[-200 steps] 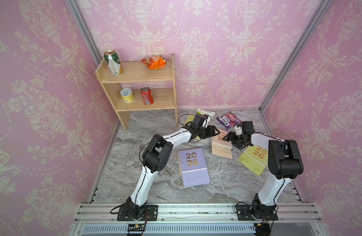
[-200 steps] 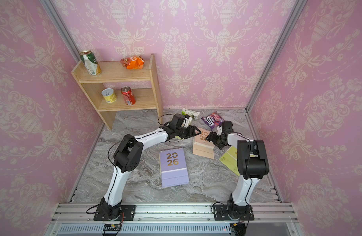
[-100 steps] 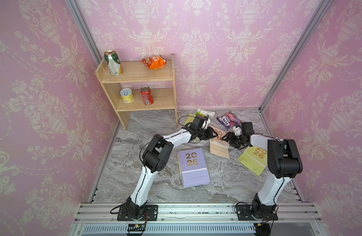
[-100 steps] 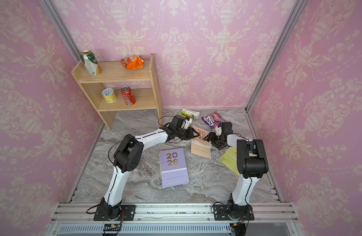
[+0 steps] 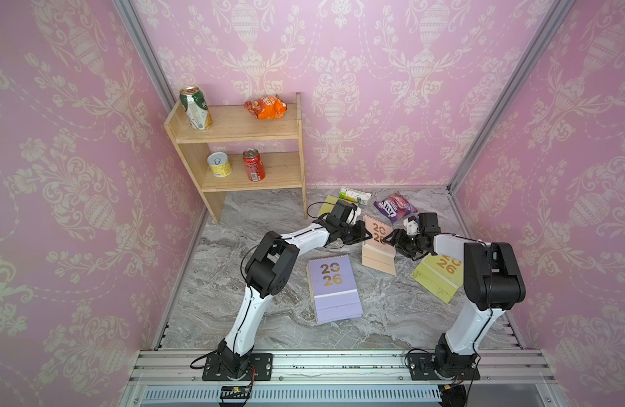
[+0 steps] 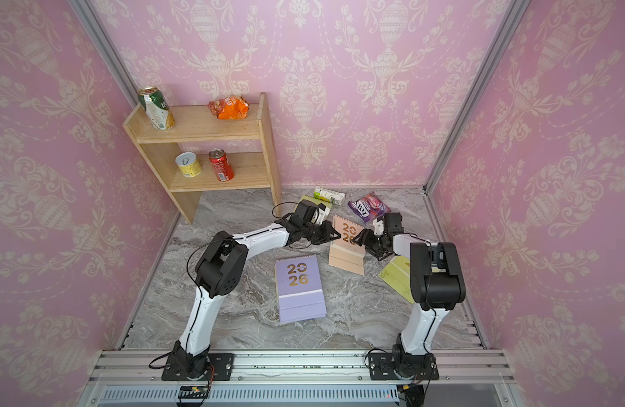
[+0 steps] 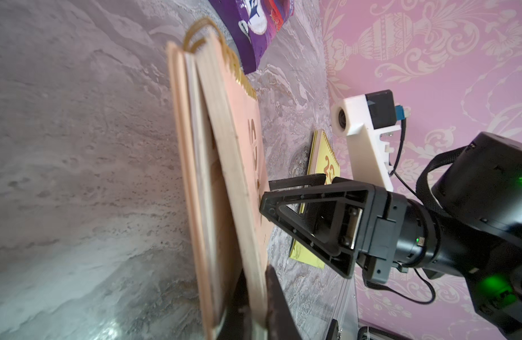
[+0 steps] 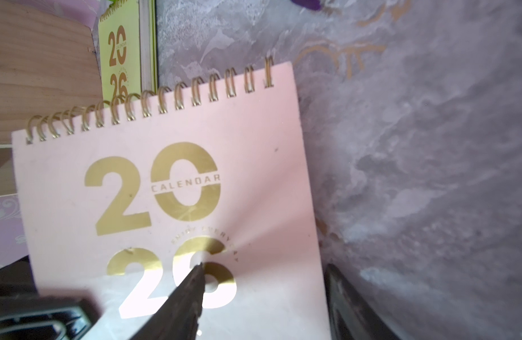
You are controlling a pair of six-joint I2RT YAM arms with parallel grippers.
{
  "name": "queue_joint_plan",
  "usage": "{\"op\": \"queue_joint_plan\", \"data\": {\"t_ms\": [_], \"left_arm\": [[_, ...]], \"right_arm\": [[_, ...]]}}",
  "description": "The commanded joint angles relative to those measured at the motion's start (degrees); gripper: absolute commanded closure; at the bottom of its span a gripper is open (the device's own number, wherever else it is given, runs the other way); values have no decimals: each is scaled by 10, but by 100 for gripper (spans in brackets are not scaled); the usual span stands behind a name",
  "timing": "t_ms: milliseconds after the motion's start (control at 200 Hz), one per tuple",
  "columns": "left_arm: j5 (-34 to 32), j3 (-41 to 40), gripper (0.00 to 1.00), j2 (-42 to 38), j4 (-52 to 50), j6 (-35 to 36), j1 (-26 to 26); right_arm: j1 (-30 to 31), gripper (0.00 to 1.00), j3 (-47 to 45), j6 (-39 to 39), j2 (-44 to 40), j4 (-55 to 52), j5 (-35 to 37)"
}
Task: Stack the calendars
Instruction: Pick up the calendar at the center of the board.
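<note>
The step in hand looks like the pick-up of the peach-pink calendar (image 5: 376, 229) near the back of the worktop (image 5: 268, 218). The left claw (image 5: 367, 235) is closed on its side edge; in the left wrist view both fingers (image 7: 279, 315) pinch the leaves between them. The calendar's leaves are tilted up off what appears to be its own back panel beneath them.

The right claw (image 7: 267, 194) grips nothing. Its jaws stand apart, with one fingertip touching the gold-printed cover and the other past the calendar's edge.

The next move, as I judge it, is to lift the held calendar clear and lay it flat and square on a base, most likely the lilac calendar (image 5: 334, 285) in the middle of the worktop. The grip is on a thin edge, so the leaves may fan or swing, and the right claw should either steady the far edge or back away first. One yellow-green calendar (image 5: 434, 278) lies partly under the right forearm, and another yellow-green calendar (image 5: 326, 205) lies behind the left wrist.

The left arm stretches long and low towards the back, forearm nearly level. The right arm stands upright to a sharply bent elbow, with its forearm reaching inward, so the two claws meet at the calendar from opposite sides
</note>
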Motion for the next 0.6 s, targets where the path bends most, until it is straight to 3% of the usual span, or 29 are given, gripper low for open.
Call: {"op": "queue_joint_plan", "data": {"t_ms": [0, 430, 595], "left_arm": [[59, -19, 100, -42, 48, 35, -7], [140, -98, 100, -64, 226, -16, 23], [157, -103, 100, -69, 231, -6, 23]], "right_arm": [[2, 33, -17, 3, -24, 10, -37], [-25, 30, -41, 0, -44, 28, -55], [-34, 29, -48, 1, -42, 39, -63]]}}
